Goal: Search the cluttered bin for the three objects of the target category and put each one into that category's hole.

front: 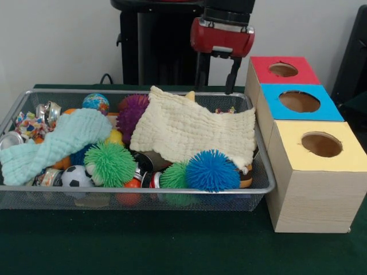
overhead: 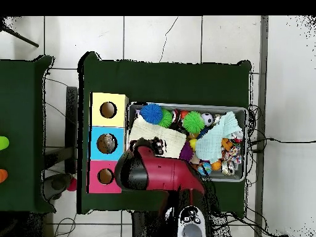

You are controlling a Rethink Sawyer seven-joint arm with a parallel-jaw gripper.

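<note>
The wire-mesh bin (front: 172,191) sits left of centre on the green table and is full of clutter; it also shows in the overhead view (overhead: 185,105). No plastic bottle shows in either view. The pale box with the red top stands farthest back on the right, with its round hole (front: 283,69) open; the overhead view shows this hole (overhead: 105,176) too. My gripper (front: 216,75) hangs over the bin's far right corner, beside the red box. Its two dark fingers are apart with nothing between them. In the overhead view the gripper (overhead: 149,147) is over the cream cloth's edge.
A cream cloth (front: 195,129) and a mint cloth (front: 57,143) cover much of the bin. Blue (front: 212,170), green (front: 110,163) and purple (front: 133,112) spiky balls, a small football (front: 75,176) and cans (front: 49,112) lie around them. Blue-topped (front: 299,101) and yellow-topped (front: 321,144) boxes stand in front of the red one.
</note>
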